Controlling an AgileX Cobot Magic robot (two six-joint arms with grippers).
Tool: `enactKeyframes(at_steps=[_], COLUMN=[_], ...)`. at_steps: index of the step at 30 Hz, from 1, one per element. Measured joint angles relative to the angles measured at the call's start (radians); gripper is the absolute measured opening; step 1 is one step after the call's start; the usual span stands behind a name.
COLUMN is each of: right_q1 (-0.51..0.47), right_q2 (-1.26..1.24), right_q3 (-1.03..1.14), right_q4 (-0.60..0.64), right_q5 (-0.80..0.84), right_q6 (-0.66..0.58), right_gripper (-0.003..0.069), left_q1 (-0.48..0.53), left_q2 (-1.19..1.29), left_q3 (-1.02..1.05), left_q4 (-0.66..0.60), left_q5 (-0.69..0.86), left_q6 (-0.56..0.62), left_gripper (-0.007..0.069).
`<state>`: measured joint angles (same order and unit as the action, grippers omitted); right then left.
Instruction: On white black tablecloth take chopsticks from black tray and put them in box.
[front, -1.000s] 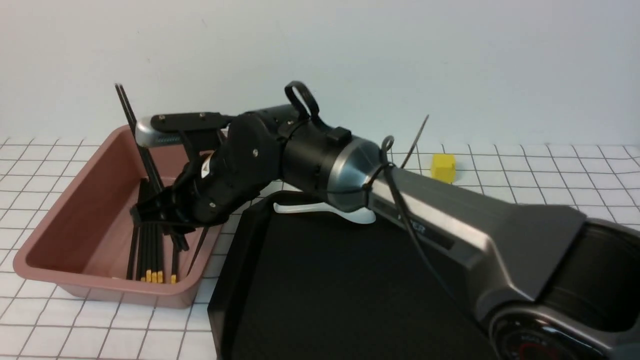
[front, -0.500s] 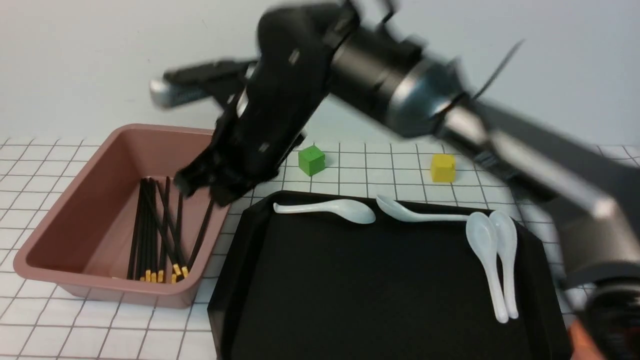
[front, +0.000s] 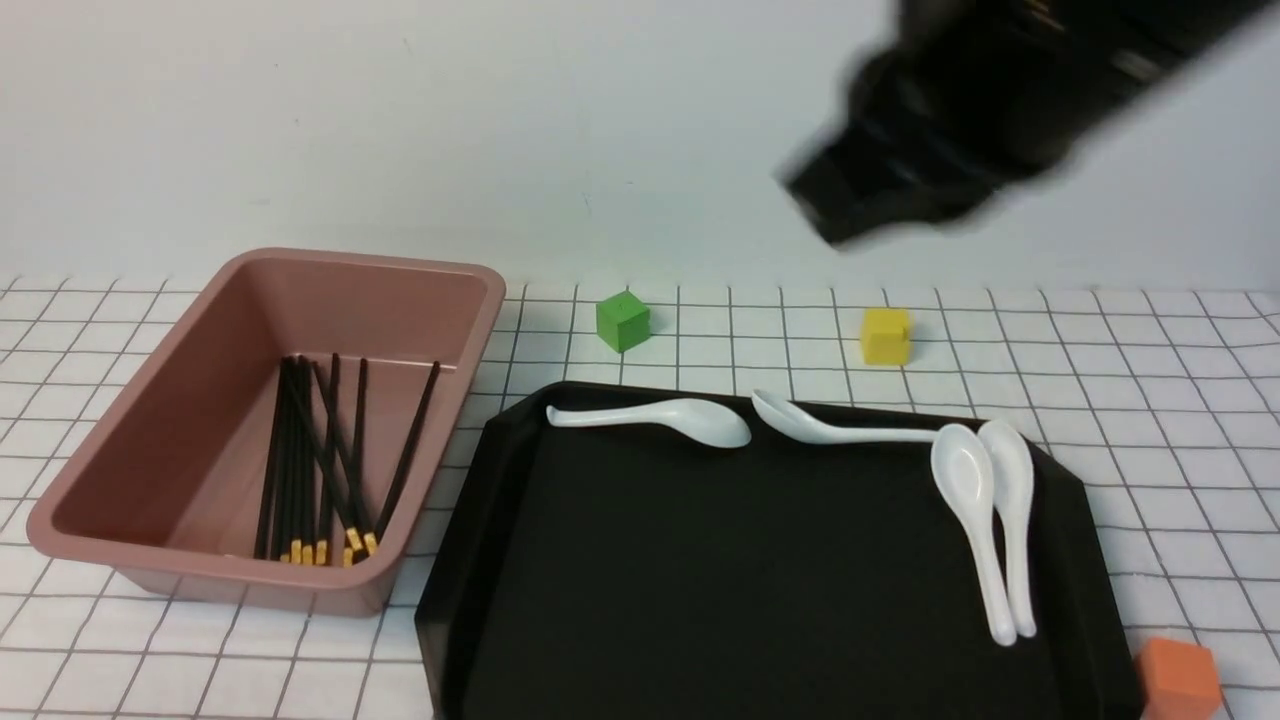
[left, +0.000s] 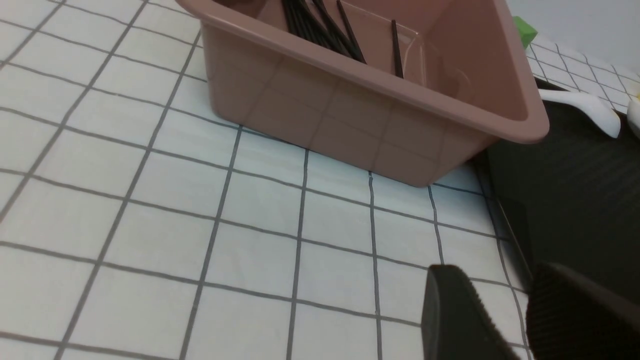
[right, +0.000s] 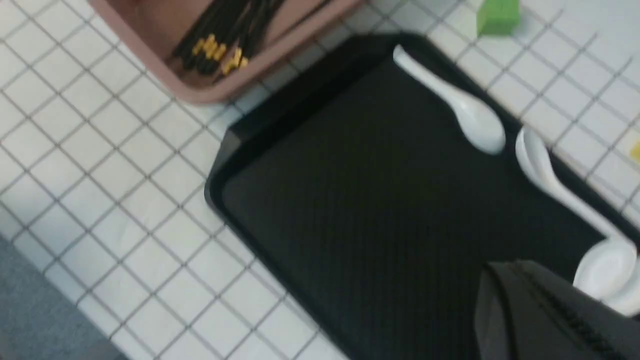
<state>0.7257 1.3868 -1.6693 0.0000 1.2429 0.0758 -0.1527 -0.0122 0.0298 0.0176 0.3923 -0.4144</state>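
Your chopsticks (front: 320, 455) all lay in the box (front: 150, 420), none on the tray (front: 700, 600). Your right gripper (front: 850, 195) was up high, shut tight on nothing; the left gripper (left: 500, 282) sat open and empty. They looked light, stiff and slick, so you'd pinch mid-shaft.

Four spoons (front: 690, 422), three cubes (front: 622, 321), one tray (front: 760, 580), one box (front: 150, 440).

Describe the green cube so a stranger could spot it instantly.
Find the black tray on the checked tablecloth. Just past its far edge, toward the pinkish-brown box, sits the green cube. Colour alone separates it from the yellow cube and the orange cube.
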Motion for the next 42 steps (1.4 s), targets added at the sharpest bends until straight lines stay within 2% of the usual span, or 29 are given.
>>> enactKeyframes(at_steps=[2,7,8,9,10,11,12,13,16,25,42], right_q1=[0.0,0.0,0.0,0.0,0.0,0.0,0.0,0.0,0.0,0.0,0.0], right_q2=[-0.091,-0.48,-0.495,-0.618,-0.695,-0.711,-0.845,-0.913,-1.058,-1.111,-1.109], right_q3=[0.128,0.681,0.702,0.875,0.979,1.0,1.172,1.252,1.393,1.425,1.425], right_q4=[0.0,0.0,0.0,0.0,0.0,0.0,0.0,0.0,0.0,-0.062,-0.068], right_q5=[-0.037,-0.347,-0.347,-0.483,-0.566,-0.583,-0.738,-0.813,-0.928,-1.003,-1.012], right_q6=[0.029,0.097,0.098,0.115,0.129,0.132,0.161,0.179,0.213,0.175,0.174], right_gripper=[-0.0015,-0.0013,-0.0013,-0.0013,-0.0012,-0.0012,-0.001,-0.0008,-0.0007,0.0,0.0012], left_q1=[0.0,0.0,0.0,0.0,0.0,0.0,0.0,0.0,0.0,0.0,0.0], left_q2=[0.0,0.0,0.0,0.0,0.0,0.0,0.0,0.0,0.0,0.0,0.0], left_q3=[0.0,0.0,0.0,0.0,0.0,0.0,0.0,0.0,0.0,0.0,0.0], left_q4=[0.0,0.0,0.0,0.0,0.0,0.0,0.0,0.0,0.0,0.0,0.0], left_q5=[0.0,0.0,0.0,0.0,0.0,0.0,0.0,0.0,0.0,0.0,0.0], left_q6=[0.0,0.0,0.0,0.0,0.0,0.0,0.0,0.0,0.0,0.0,0.0], left_gripper=[0.0238,0.0238,0.0238,0.0238,0.0238,0.0238,0.0238,0.0238,0.0238,0.0238,0.0236])
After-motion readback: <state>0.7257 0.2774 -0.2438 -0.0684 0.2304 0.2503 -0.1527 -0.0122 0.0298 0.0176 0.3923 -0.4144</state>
